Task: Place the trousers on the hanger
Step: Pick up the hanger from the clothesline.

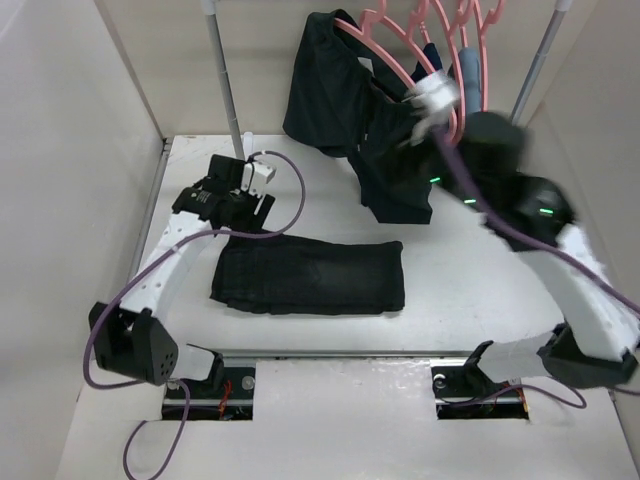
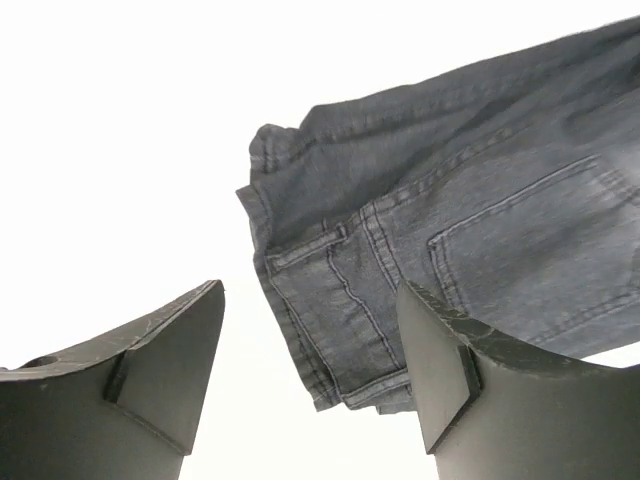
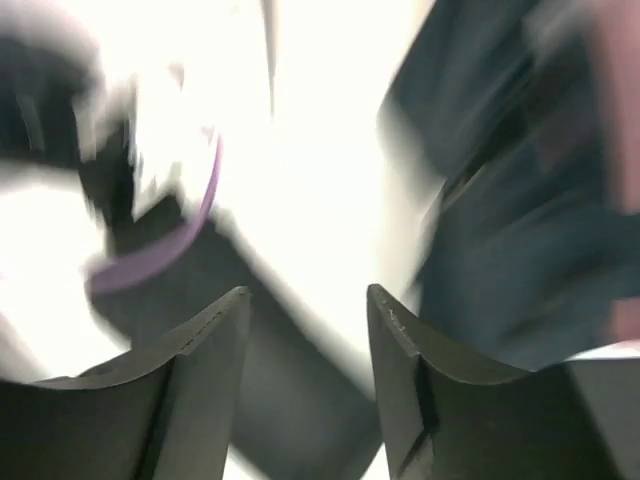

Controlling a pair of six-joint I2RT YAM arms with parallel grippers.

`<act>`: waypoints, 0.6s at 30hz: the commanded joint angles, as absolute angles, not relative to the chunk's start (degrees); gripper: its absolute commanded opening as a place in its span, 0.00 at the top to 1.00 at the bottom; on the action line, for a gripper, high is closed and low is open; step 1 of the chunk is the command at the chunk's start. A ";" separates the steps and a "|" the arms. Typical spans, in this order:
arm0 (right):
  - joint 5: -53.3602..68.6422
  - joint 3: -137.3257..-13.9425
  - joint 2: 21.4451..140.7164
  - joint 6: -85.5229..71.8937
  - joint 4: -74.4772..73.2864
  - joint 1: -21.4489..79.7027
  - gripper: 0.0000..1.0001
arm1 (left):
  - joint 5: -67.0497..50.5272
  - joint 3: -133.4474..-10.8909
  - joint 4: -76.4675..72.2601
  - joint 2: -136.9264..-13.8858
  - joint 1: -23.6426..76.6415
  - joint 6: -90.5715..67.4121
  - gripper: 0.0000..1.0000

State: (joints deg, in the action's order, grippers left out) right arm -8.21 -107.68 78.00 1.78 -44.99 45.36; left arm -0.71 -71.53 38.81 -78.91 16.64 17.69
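The trousers point(image 1: 310, 275), black and slightly faded, lie folded flat in the middle of the table. Their waist and a back pocket fill the left wrist view point(image 2: 450, 200). My left gripper point(image 1: 240, 212) is open and empty just behind their left end, its jaws standing wide apart point(image 2: 312, 300). Several pink hangers point(image 1: 410, 35) hang on the rail at the back. My right gripper point(image 1: 420, 120) is raised by them and blurred. Its jaws are apart with nothing between them point(image 3: 306, 300).
A shorter black garment point(image 1: 345, 110) hangs from the leftmost pink hanger down to the table. Small navy and light-blue garments point(image 1: 462, 72) hang behind my right wrist. Rack poles point(image 1: 225, 80) point(image 1: 535, 70) stand at the back. Side walls enclose the table.
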 commanded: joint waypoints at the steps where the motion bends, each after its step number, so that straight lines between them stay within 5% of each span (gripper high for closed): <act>1: -8.53 -117.14 73.75 10.28 -44.85 37.40 0.47 | -2.46 -72.86 41.05 -76.55 16.44 17.23 0.33; 8: 4.82 -126.88 82.69 13.27 -35.94 20.24 0.40 | -1.93 -71.10 41.04 -75.94 16.44 16.70 0.33; 18: 15.02 -130.08 95.53 14.50 -31.29 12.66 0.42 | -1.93 -67.42 40.52 -72.86 16.44 16.70 0.32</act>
State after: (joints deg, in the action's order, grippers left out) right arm 10.09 -128.73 97.43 13.50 -33.85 13.50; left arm -1.69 -68.47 40.58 -75.64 16.64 17.43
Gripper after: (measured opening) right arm 0.585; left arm 0.676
